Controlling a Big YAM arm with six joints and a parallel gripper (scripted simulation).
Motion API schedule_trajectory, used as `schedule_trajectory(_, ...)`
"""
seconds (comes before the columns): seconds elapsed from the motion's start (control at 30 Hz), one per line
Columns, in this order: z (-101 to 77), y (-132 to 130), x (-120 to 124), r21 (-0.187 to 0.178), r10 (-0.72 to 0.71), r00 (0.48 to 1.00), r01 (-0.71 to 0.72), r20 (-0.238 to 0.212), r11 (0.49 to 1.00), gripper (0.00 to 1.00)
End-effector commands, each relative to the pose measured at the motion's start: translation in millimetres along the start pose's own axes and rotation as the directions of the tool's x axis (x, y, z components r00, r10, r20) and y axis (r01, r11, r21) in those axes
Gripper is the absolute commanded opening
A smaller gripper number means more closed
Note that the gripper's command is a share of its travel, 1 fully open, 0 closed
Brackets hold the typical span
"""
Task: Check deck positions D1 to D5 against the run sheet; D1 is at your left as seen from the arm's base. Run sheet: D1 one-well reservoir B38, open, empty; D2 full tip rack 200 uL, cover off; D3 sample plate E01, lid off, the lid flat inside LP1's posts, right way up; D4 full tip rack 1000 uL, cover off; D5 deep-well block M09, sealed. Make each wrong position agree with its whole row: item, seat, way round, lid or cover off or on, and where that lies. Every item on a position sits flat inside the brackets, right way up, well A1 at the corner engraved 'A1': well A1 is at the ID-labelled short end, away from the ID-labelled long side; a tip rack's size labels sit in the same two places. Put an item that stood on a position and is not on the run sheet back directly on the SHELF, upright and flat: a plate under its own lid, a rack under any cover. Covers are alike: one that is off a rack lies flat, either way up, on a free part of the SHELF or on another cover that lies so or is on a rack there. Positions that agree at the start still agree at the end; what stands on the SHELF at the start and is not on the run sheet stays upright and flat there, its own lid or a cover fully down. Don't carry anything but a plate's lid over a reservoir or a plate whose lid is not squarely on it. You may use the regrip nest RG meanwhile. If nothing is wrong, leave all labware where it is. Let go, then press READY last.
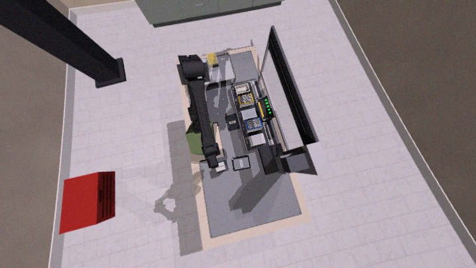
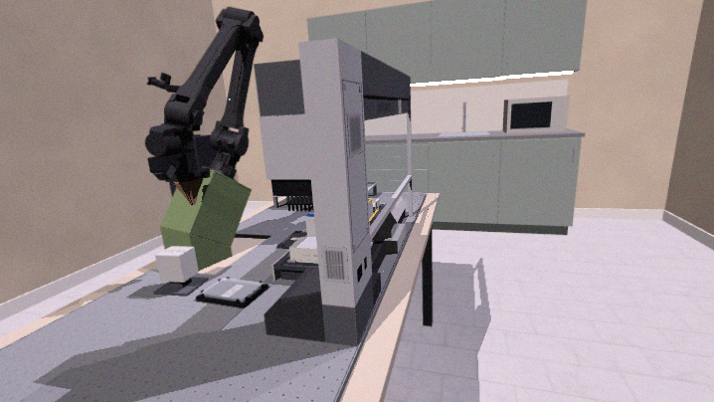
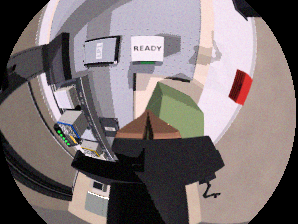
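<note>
Claw [image 3: 148, 129], pinched fully shut on nothing, hangs above the white block-shaped READY button [image 3: 147, 51], which lies ahead and below it on the desk [image 2: 124, 319].

Open air above the READY button block [image 2: 175, 263], with a gap up to the shut, empty gripper [image 2: 190, 194]. Green box [image 2: 212, 220] crowding just behind that gap. Flat lid [image 2: 231, 290] lying beside. Tall instrument housing [image 2: 326, 164] walling off the deck side.
</note>
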State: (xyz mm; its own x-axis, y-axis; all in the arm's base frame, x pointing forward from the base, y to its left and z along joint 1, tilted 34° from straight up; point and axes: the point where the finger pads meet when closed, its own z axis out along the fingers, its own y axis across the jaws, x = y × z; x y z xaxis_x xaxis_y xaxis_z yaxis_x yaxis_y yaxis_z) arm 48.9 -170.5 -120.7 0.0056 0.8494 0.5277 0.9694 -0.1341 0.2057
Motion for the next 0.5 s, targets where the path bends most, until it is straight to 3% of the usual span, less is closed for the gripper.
schedule_trajectory(0.0, 3.3, 2.9, -6.9, 0.001, 0.003, 1.000, -0.003, 0.015, 1.000, 0.00)
schedule_trajectory(0.03, -6.5, 7.1, -29.7, 0.000, -0.009, 0.998, 0.009, 0.058, 1.000, 0.00)
schedule_trajectory(0.17, 11.7, 2.8, -6.7, 0.001, 0.003, 1.000, -0.003, 0.015, 1.000, 0.00)
schedule_trajectory(0.47, 24.0, 4.0, -13.2, 0.001, -0.001, 1.000, 0.001, 0.026, 1.000, 0.00)
